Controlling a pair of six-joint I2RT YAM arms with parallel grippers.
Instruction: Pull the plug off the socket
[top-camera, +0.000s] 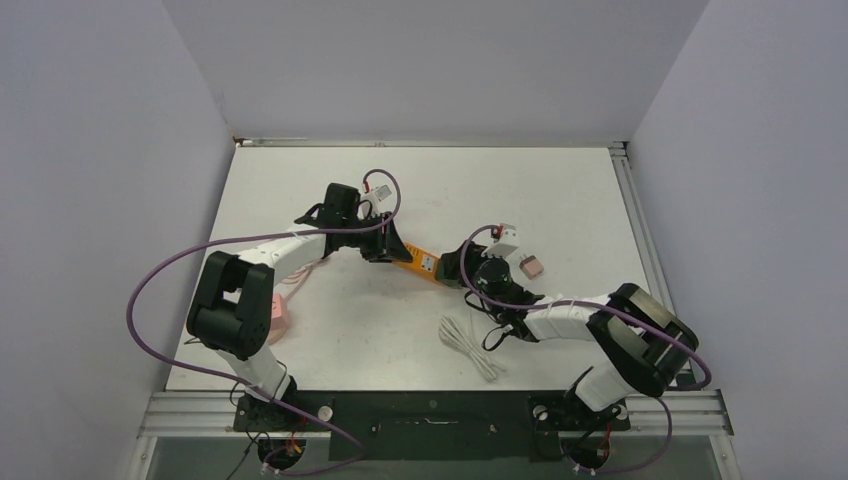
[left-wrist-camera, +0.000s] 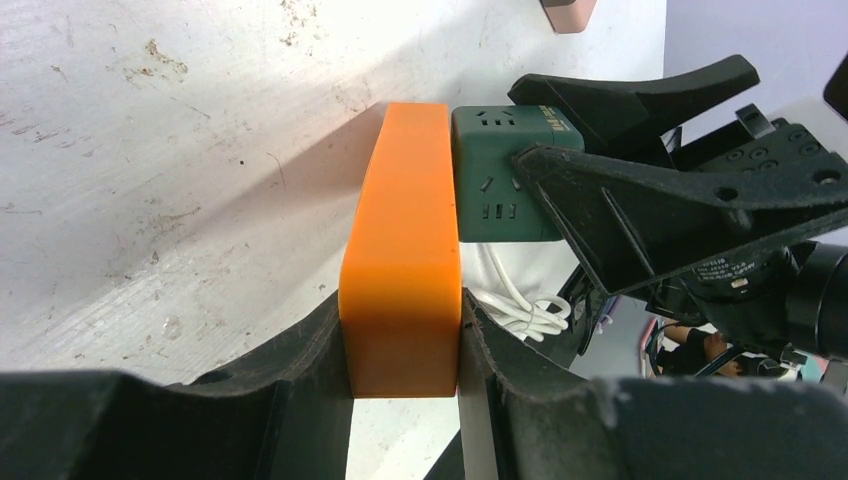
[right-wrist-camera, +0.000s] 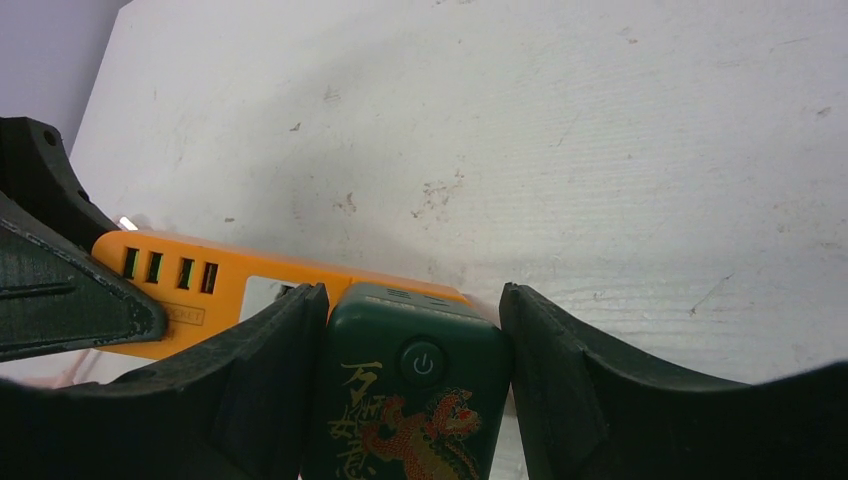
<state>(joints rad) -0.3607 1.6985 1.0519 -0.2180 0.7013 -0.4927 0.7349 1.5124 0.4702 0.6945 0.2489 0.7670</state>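
Clamping orange plastic socket strip (left-wrist-camera: 400, 230) with left pincer (left-wrist-camera: 400, 335), dark green cube plug (right-wrist-camera: 415, 400) with right pincer (right-wrist-camera: 412, 305); plugged together mid-frame in top view. Gotta brace orange end, pull green straight out, no twisting.

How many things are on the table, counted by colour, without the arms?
Orange: 1, rectangular plastic power strip
Green: 1, cube-shaped plastic plug adapter
White: 1, coiled cable
Pink: 2, small block and rounded object
Total: 5

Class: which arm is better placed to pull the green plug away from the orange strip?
Right: the right gripper clamps the green plug; the left gripper only braces the orange strip.
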